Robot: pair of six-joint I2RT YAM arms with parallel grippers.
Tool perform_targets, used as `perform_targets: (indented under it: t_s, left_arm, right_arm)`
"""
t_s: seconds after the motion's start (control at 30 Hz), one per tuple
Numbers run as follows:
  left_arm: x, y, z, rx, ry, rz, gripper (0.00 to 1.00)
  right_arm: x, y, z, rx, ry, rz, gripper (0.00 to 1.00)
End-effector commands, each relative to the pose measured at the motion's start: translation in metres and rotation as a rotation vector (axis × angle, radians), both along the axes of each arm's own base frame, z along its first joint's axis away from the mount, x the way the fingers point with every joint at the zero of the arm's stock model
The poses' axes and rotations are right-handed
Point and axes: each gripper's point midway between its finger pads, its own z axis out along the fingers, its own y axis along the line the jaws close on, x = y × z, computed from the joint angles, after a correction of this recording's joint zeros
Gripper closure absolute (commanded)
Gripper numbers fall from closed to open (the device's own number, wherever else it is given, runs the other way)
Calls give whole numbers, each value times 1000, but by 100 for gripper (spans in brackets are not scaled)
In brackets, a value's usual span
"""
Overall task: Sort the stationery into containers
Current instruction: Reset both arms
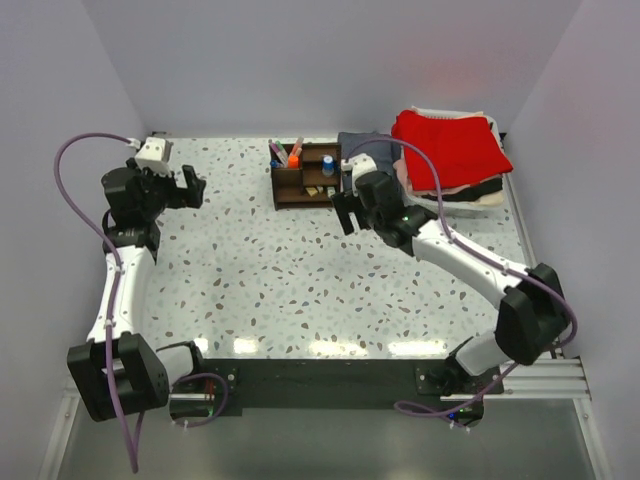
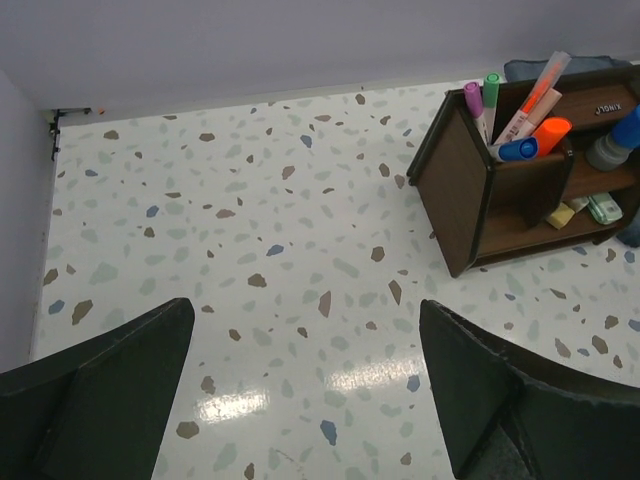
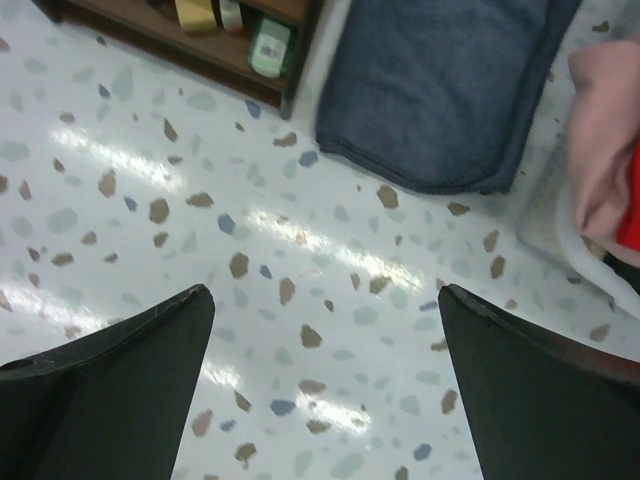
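Observation:
The dark brown wooden organizer (image 1: 305, 177) stands at the back middle of the table; it also shows in the left wrist view (image 2: 455, 185). Pens and markers (image 2: 520, 115) stand upright in its tall compartment, one orange-capped, one blue-capped, one purple, one green. A pale green piece (image 2: 605, 207) and a tan block (image 2: 560, 215) lie on its lower shelf, also in the right wrist view (image 3: 270, 47). My left gripper (image 1: 192, 187) is open and empty, left of the organizer. My right gripper (image 1: 345, 212) is open and empty, just in front of the organizer's right end.
A folded dark blue cloth (image 3: 435, 90) lies right of the organizer. A pile of folded clothes with a red one on top (image 1: 448, 150) sits at the back right. A small dark bracket (image 1: 153, 153) is at the back left corner.

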Motion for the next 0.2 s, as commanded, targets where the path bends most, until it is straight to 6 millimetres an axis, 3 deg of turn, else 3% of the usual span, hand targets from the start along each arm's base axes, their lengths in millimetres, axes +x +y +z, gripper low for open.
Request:
perform_targets:
  t_s: [0.0, 0.03, 0.1, 0.17]
  left_arm:
    - [0, -11, 10, 43, -20, -63, 0]
    - [1, -12, 9, 54, -17, -68, 0]
    - [1, -16, 2, 63, -3, -69, 0]
    - [0, -22, -1, 62, 5, -84, 0]
  right_arm:
    - [-15, -37, 9, -149, -90, 28, 1]
    - [-20, -43, 17, -150, -114, 30, 1]
    - [-28, -50, 13, -157, -111, 32, 1]
    - [-30, -56, 20, -128, -132, 24, 1]
